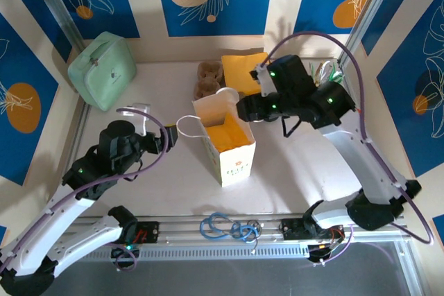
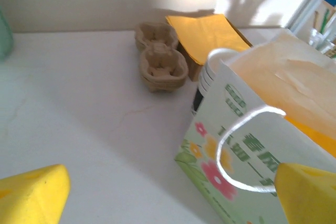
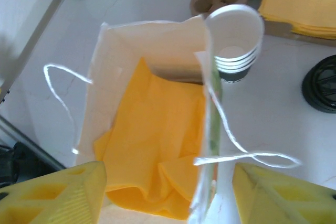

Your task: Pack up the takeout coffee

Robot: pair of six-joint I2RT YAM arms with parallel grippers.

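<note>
— Where is the right gripper (image 3: 168, 171) relative to the paper bag (image 1: 236, 161)?

— Above the bag's open mouth, at its far right corner, looking down into it at a slant. Its yellow fingers (image 3: 68, 192) stand wide apart. One wall of the bag runs between them, but they are not pinching it and they hold nothing.

— And the left gripper (image 2: 170, 177)?

— Just beside the bag's left face, well above the table (image 1: 305, 164). Its jaws are spread wide too, with nothing in them.

— Where is the takeout coffee?

— I cannot tell. Inside the bag I see crumpled orange paper (image 3: 152, 129) across the bottom and up one wall, and no part of the cup that I could name with certainty.

— What else stands around the bag?

— A stack of white cups (image 3: 234, 30) touches or nearly touches the bag's far wall. Beyond the cups lie brown pulp cup carriers (image 2: 160, 64), and to the right of those a pile of yellow napkins (image 2: 210, 32). A black lid (image 3: 321, 85) lies to the right of the cups. A mint green case (image 1: 103, 68) sits well away from the bag, in the far left corner.
</note>
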